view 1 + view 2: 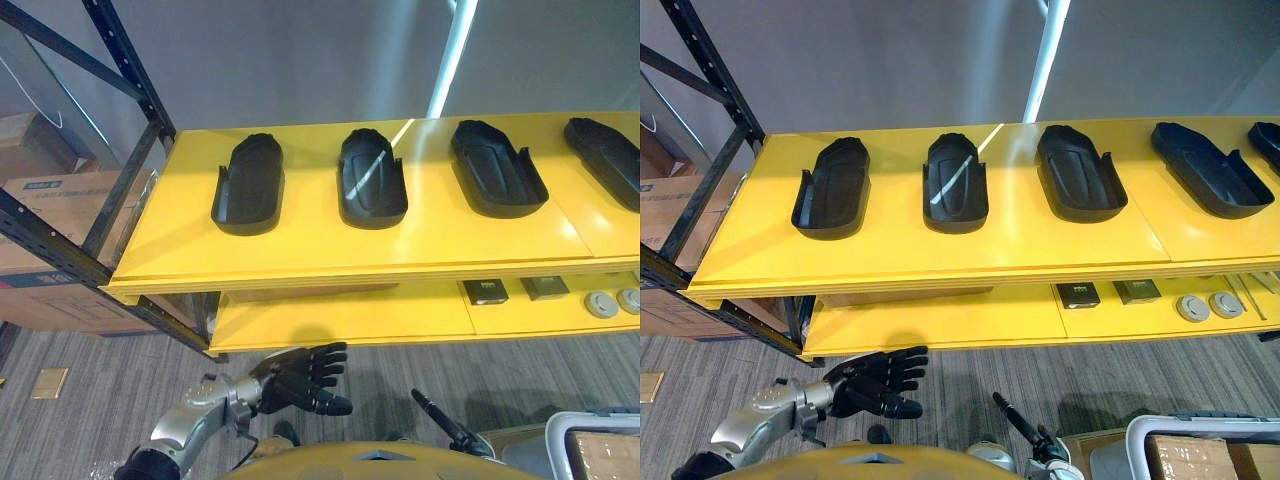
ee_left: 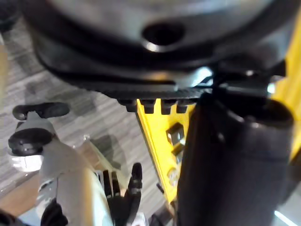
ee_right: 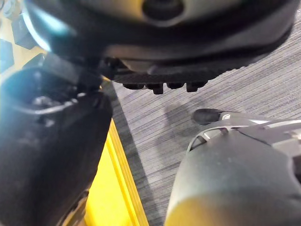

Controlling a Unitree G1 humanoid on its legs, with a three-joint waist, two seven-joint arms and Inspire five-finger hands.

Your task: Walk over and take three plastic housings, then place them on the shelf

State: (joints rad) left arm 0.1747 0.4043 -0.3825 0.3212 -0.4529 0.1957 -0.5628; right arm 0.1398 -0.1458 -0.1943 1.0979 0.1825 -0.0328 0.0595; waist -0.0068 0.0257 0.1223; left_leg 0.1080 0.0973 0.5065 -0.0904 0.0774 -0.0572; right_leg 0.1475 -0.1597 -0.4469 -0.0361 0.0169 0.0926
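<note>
The left hand (image 1: 300, 380) hangs low in front of the rack, its fingers spread wide and loosely bent, holding nothing. The right hand (image 1: 438, 415) sits low near it, seen edge-on as a dark bar. The left wrist view shows its fingers straight and empty.

Between the hands and the goods lies grey striped carpet (image 1: 120, 370) with a small tan plate (image 1: 50, 382) on it. A pale bin (image 1: 556, 440) holding a cardboard carton is cut off at the lower right corner.

Past the hands stands the shelf (image 1: 330, 262), made of glossy yellow boards on dark steel uprights (image 1: 130, 70). Its front lip juts out above the hands.

The plastic housings all lie on the top board, well apart in a row: first housing (image 1: 248, 185), second housing (image 1: 372, 178), third housing (image 1: 497, 168) and fourth housing (image 1: 605, 160), the last cut by the edge. They are matte black, boat-shaped shells with a rounded far end and raised side walls.

On the lower board rest two small dark boxes (image 1: 485, 291) and two grey discs (image 1: 601, 303), too small to make out. Cardboard boxes (image 1: 45, 225) sit left of the rack.
</note>
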